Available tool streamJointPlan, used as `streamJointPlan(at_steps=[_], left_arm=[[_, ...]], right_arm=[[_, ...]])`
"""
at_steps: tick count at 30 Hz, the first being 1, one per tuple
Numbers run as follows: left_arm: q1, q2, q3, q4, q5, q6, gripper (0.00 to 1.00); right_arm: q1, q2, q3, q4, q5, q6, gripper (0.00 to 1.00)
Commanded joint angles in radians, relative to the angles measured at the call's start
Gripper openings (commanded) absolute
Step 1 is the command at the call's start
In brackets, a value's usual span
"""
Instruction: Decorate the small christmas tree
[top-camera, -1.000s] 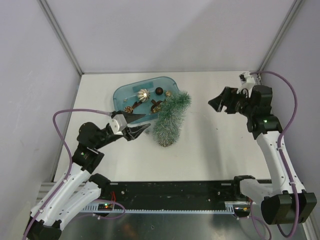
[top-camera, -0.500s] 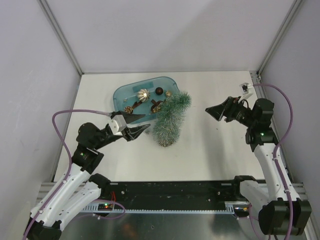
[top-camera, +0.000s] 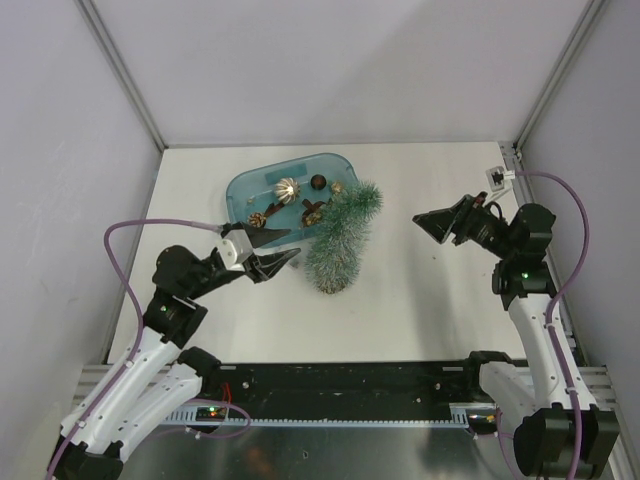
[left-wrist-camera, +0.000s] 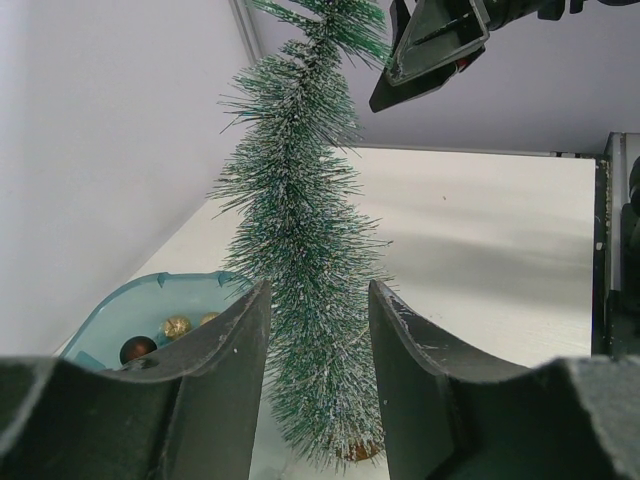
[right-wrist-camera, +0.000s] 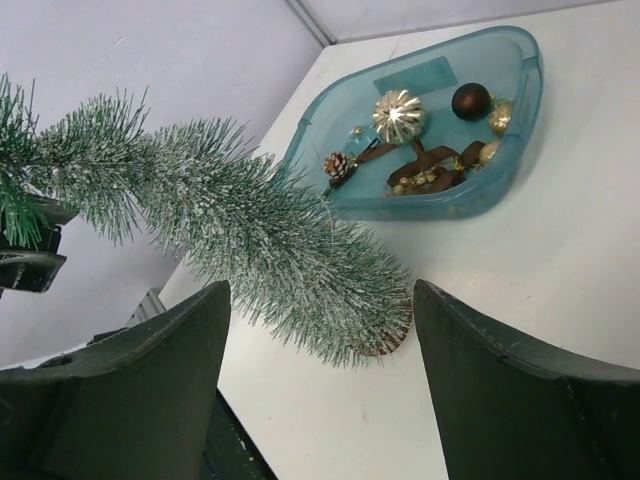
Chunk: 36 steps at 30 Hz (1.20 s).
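The small christmas tree (top-camera: 340, 243) stands upright on its wood-slice base, slightly bent, right beside the blue tub (top-camera: 250, 184). It also shows in the left wrist view (left-wrist-camera: 300, 260) and the right wrist view (right-wrist-camera: 260, 240). My left gripper (top-camera: 292, 243) is open and empty just left of the tree's lower part. In its wrist view the tree shows between the open jaws (left-wrist-camera: 318, 290), a little ahead of them. My right gripper (top-camera: 430, 228) is open and empty, well to the right of the tree and pointing at it (right-wrist-camera: 320, 290).
The tub holds a gold ribbed ball (top-camera: 287, 188), a brown ball (top-camera: 318, 182), a pine cone (top-camera: 258, 218), small gold balls and brown ribbon (right-wrist-camera: 425, 165). Walls close in the table at the back and both sides. A purple cable (top-camera: 150, 225) loops beside the left arm.
My right arm has turned, and its gripper now points more squarely at the tree. The left arm and the tree have not moved.
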<state>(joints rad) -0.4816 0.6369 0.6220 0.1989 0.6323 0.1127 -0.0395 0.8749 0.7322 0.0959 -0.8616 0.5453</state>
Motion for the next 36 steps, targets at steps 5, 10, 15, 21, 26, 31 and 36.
streamJointPlan(at_steps=[5,10,15,21,26,31,36], left_arm=[[0.015,-0.007,0.008,-0.029,-0.034,0.01,0.49],[0.046,0.001,0.02,-0.176,-0.151,0.047,0.49],[0.097,-0.005,0.057,-0.33,-0.176,0.087,0.54],[0.11,-0.015,0.031,-0.495,0.052,0.322,0.73],[0.11,0.033,-0.025,-0.565,0.11,0.605,0.79],[0.107,0.148,-0.054,-0.556,0.122,0.816,0.83],[0.096,0.237,-0.118,-0.367,0.041,0.909,0.71]], right_arm=[[0.025,0.025,0.012,0.048,0.163,0.005,0.8],[0.113,0.072,0.046,0.053,0.245,0.003,0.81],[0.139,0.066,0.066,0.024,0.278,-0.019,0.81],[0.14,0.038,0.068,-0.032,0.285,-0.047,0.81],[0.141,0.034,0.068,-0.033,0.273,-0.046,0.81],[0.14,0.046,0.073,-0.017,0.266,-0.036,0.81],[0.143,0.064,0.077,0.007,0.259,-0.026,0.81]])
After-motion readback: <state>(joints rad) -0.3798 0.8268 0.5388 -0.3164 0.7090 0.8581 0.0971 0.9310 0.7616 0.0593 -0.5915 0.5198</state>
